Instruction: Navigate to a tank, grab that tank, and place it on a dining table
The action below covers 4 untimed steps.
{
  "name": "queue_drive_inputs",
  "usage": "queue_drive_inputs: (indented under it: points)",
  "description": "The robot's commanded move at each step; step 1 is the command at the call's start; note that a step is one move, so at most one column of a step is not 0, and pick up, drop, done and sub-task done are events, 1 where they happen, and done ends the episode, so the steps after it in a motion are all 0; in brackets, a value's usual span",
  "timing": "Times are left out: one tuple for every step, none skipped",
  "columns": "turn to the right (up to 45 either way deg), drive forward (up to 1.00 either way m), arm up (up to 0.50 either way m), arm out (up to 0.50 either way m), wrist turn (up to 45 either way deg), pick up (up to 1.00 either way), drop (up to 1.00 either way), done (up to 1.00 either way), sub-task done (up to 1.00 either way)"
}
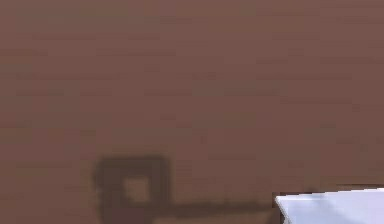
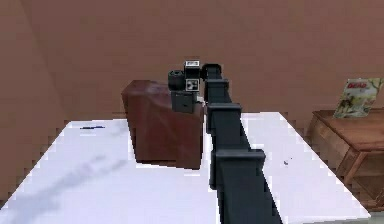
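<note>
A white, smooth, flat-topped table [image 2: 80, 165] spans the lower part of the arm side view; its pale corner [image 1: 330, 208] shows at the forward view's lower right against a plain brown wall [image 1: 190, 70]. On the table, near the centre of the frame, stands a boxy reddish-brown block [image 2: 158, 125] with matte faces and a slanted top; its shape alone does not tell whether it is the tank. The dark square arm [image 2: 235, 150] rises from the bottom edge, and the gripper [image 2: 180, 84] sits at the block's upper right corner. Whether it holds anything cannot be told. A thin blue thing [image 2: 92, 127] lies at the table's upper left. At the right edge a wooden side table [image 2: 350, 135] bears a colourful magazine [image 2: 362, 97].
</note>
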Motion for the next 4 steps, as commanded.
queue_drive_inputs:
  points:
    - [0.0, 0.0, 0.02, 0.0, 0.0, 0.0, 0.0, 0.0, 0.0]
    - [0.0, 0.0, 0.0, 0.0, -45.0, 0.0, 0.0, 0.0, 0.0]
    - [0.0, 0.0, 0.0, 0.0, -45.0, 0.0, 0.0, 0.0, 0.0]
    - [0.0, 0.0, 0.0, 0.0, -45.0, 0.0, 0.0, 0.0, 0.0]
